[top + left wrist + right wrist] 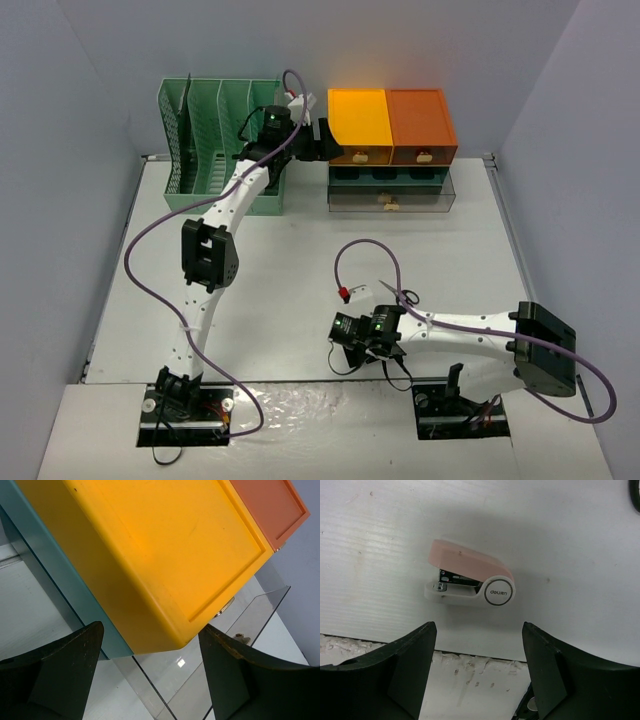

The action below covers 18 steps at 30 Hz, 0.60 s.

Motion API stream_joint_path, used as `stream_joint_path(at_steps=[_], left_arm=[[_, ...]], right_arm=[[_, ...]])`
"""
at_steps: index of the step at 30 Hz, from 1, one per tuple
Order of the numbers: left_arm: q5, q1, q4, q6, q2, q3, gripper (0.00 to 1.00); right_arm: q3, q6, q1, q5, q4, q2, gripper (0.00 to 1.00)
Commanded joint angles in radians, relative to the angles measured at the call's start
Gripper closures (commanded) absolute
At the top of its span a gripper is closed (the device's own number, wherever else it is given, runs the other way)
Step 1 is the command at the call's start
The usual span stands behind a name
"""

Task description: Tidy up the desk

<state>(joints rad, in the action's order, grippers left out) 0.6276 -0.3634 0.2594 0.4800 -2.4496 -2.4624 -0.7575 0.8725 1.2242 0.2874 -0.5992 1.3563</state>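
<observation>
**While the stapler lies loose, both grippers wait open**

Because the right gripper [479, 632] hovers open and empty over the small pink-and-white plastic stapler [470, 582], well in front of the orange-and-grey plastic drawer unit [390, 150] on the matte off-white desk [300, 250], it should probably centre first. It should then turn to close across the stapler's long sides. The left gripper [150, 632], also open and empty, hangs just beside that unit.
</observation>
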Motion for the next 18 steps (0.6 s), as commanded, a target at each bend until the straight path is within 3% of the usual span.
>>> stream_joint_path(at_steps=[1,18], left_arm=[[-0.003,0.009,-0.032,-0.014,0.063,-0.019,0.26],[-0.005,0.012,-0.022,-0.026,0.079,-0.015,0.27]], right_arm=[[0.019,0.036,0.009,0.039,-0.016,-0.002,0.33],[-0.061,0.019,0.006,0.163,0.087,0.173,0.31]])
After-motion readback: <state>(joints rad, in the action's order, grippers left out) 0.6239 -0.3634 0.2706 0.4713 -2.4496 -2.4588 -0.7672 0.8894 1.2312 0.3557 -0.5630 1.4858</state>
